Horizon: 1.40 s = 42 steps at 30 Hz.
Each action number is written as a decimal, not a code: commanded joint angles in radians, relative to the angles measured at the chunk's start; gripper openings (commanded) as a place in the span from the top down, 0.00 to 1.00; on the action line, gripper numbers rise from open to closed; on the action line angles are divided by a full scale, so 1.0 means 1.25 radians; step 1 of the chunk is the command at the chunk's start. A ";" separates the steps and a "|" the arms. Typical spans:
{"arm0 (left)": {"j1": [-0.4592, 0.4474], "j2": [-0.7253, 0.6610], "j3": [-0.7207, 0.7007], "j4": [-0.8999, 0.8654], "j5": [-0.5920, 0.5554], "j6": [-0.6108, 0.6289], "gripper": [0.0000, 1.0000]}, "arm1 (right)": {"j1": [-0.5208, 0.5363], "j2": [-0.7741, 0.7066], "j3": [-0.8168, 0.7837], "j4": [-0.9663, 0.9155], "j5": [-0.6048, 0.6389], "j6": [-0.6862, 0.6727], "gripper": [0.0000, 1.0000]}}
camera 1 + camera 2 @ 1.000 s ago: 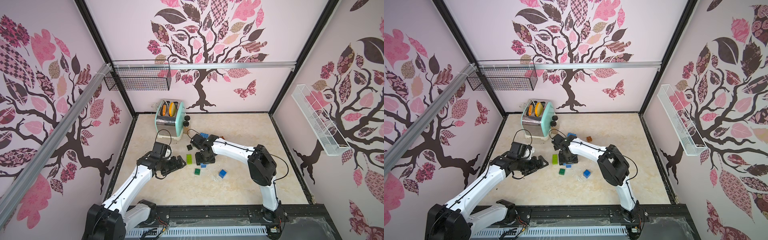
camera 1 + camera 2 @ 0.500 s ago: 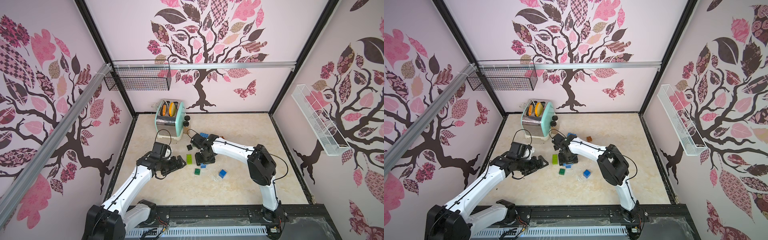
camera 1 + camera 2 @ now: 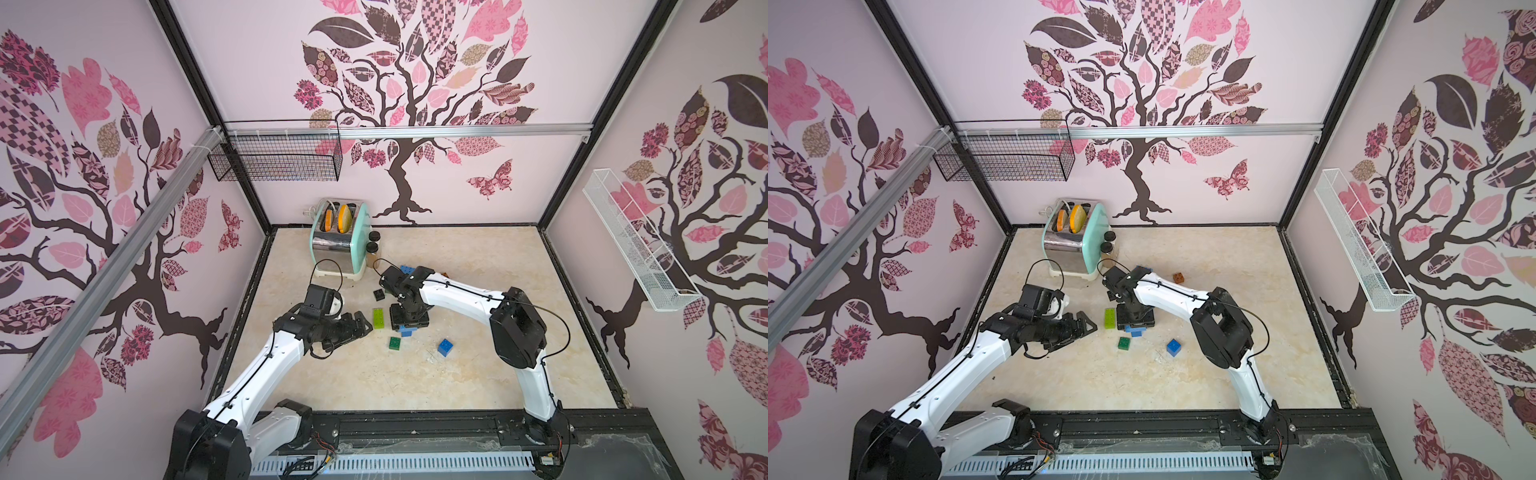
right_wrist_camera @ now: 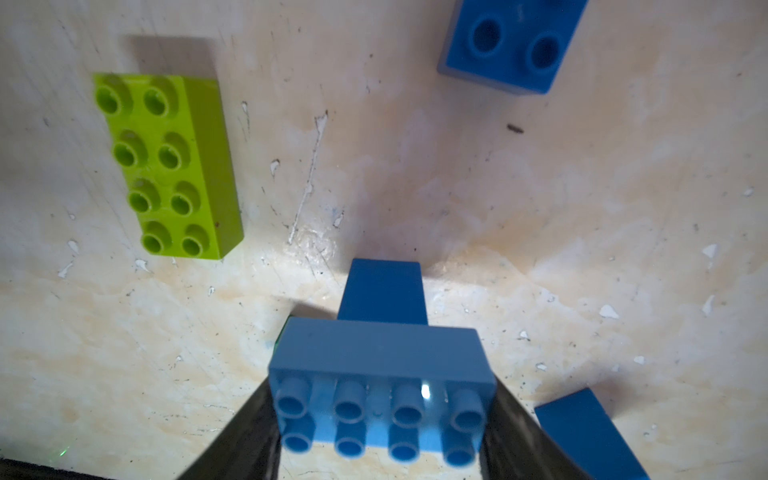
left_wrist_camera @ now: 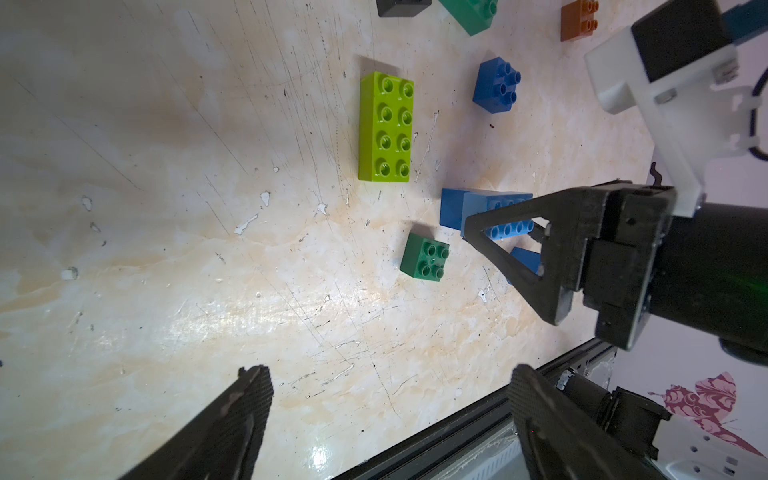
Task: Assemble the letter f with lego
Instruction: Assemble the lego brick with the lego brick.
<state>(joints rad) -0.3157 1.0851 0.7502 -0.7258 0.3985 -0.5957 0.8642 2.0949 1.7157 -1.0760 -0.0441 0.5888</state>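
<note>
We note right jaws pinching the light-blue oblong brick (image 4: 380, 365) end to end, crosswise over a blue brick (image 4: 382, 291); left jaws spread, empty, just beside the lime brick (image 3: 378, 318).

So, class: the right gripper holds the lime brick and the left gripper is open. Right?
No: the right gripper holds the light blue brick, seen in the right wrist view; the lime brick lies free. The left gripper is open.
</note>
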 commanded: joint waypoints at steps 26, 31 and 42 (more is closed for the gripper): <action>0.003 0.018 -0.007 0.019 0.017 0.008 0.07 | -0.064 -0.031 -0.006 -0.041 0.046 0.006 0.40; 0.003 0.021 -0.006 0.017 0.017 0.007 0.07 | -0.079 -0.039 0.017 -0.041 0.031 0.004 0.40; 0.003 0.020 -0.007 0.016 0.014 0.008 0.06 | -0.084 -0.050 0.006 -0.031 0.001 0.016 0.38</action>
<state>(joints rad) -0.3157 1.1088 0.7502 -0.7181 0.4126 -0.5953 0.7563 2.0834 1.7103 -1.1065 -0.0368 0.5972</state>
